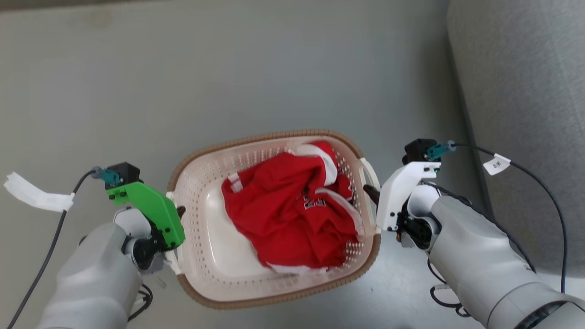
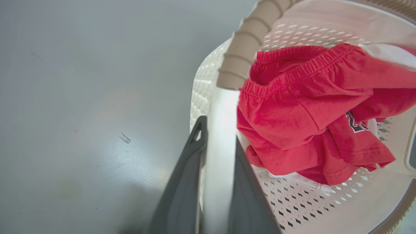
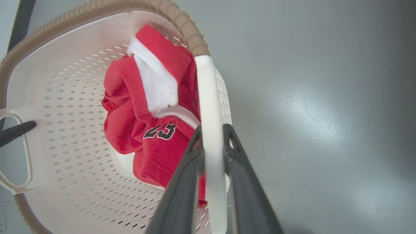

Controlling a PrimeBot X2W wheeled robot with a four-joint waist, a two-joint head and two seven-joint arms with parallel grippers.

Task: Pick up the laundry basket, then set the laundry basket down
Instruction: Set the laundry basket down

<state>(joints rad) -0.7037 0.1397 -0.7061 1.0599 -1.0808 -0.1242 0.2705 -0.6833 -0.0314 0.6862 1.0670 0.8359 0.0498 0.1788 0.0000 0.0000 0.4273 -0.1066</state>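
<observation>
Looking down from the head, we see 1 laundry basket (image 1: 201, 183) in the middle of the grey floor (image 1: 137, 91), between our 2 arms. We cannot tell whether it rests on the floor or hangs just off it. 1 heap of red cloth (image 1: 283, 214) with white trim lies inside, and we cannot count the pieces in it. The left gripper (image 1: 179, 212), under 1 green bracket (image 1: 151, 208), meets the basket's left handle (image 1: 172, 264). The right gripper (image 1: 370, 192), under 1 white bracket (image 1: 402, 192), meets the right handle (image 1: 371, 171). 2 dark cables (image 1: 50, 246) run off the wrists, each carrying 1 white tag (image 1: 32, 194). 1 grey upholstered block (image 1: 525, 82) stands at the right edge, apart from the basket.

From the left wrist, our 2 dark left fingers (image 2: 182, 182) are clamped on the white bar of the left handle, 1 outside the perforated wall and 1 inside, just beside the red heap. The brown rim curves away above the bar, and the far handle shows at the right edge.

From the right wrist, the 2 right fingers (image 3: 182, 188) are pressed in the same way onto the right handle's white bar, 1 on each side. The black number 23 shows on the red cloth. Across the basket, 1 dark finger of the left gripper pokes into the opening of the far handle.
</observation>
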